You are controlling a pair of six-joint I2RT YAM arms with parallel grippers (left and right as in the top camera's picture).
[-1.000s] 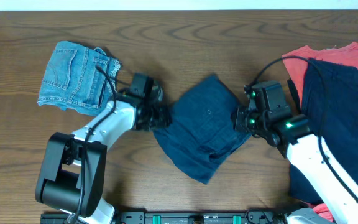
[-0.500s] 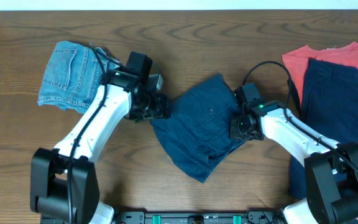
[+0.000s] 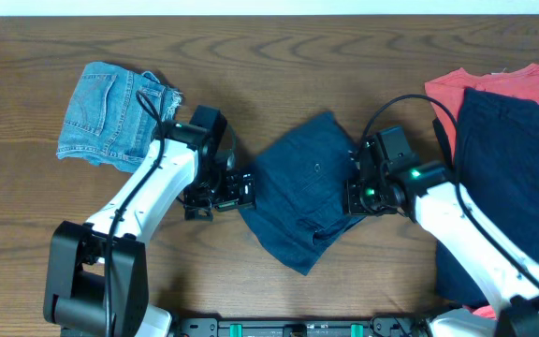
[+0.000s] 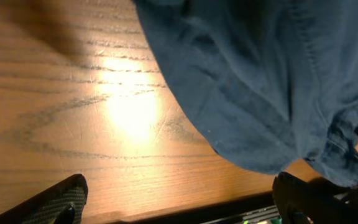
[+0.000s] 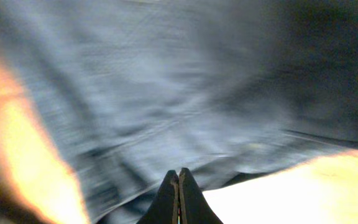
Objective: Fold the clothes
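The navy shorts [image 3: 302, 192] lie folded and rumpled in the middle of the table. My left gripper [image 3: 223, 197] stands wide open just off their left edge, with only bare wood between its fingers [image 4: 61, 202]. In the left wrist view the shorts [image 4: 260, 81] fill the upper right, apart from my left gripper [image 4: 179, 208]. My right gripper [image 3: 352, 197] is shut at the shorts' right edge. Seen from the right wrist, my right gripper [image 5: 178, 186] has its tips pressed together low over the blurred navy cloth [image 5: 166, 93], and no fabric shows between them.
Folded light-blue denim shorts [image 3: 110, 112] lie at the back left, close behind the left arm. At the right edge a coral-red shirt [image 3: 452, 89] lies under another navy garment [image 3: 513, 168]. The arms' base rail [image 3: 298, 328] runs along the table's front edge.
My left gripper has opened wide, let go of the shorts' left edge and drawn toward the table's front. My right gripper has shut at the right edge.
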